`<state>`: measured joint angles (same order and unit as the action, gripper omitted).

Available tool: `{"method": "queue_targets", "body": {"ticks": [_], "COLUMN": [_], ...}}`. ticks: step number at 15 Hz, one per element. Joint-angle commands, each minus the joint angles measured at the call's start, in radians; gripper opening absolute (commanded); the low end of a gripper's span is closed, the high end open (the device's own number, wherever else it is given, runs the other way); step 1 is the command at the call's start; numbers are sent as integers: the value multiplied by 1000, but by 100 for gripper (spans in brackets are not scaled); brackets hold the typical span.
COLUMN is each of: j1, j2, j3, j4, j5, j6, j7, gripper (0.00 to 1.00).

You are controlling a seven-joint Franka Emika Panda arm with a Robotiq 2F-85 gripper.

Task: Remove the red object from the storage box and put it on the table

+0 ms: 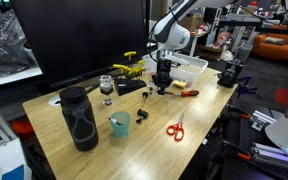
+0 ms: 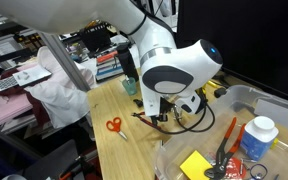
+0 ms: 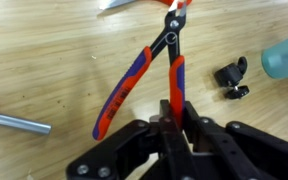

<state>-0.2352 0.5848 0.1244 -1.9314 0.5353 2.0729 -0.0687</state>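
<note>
Pincer [image 3: 174,113] clenched on one handle of red object [image 3: 174,75]; other handle splayed aside over table [image 3: 44,50].

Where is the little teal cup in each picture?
In an exterior view: cup left of centre, beside the black bottle.
In an exterior view: cup far back, peeking from behind the arm.
Wrist view: blurry teal at the right edge, likely the cup.
Landmark: the gripper clamped on the pliers, in all three.

Bare table [image 3: 54,60] around the claw [image 3: 174,120]; black clip [image 3: 232,78], teal cup [image 3: 284,55] nearby
</note>
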Motion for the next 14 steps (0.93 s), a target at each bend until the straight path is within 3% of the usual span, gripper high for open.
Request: {"method": "queue_targets", "body": {"ticks": [1,5,10,11,12,14], "j1": [25,33,40,43,43,44], "j2": [47,98,93,94,94,92], "j3": [-49,-65,-65,-67,-67,-65], "j4": [26,25,20,21,22,25], "j5": [52,26,17,14,13,15], "j6": [130,274,300,298,298,299], "j7": [-28,12,50,59,63,62], "gripper": [4,4,4,40,41,53]}}
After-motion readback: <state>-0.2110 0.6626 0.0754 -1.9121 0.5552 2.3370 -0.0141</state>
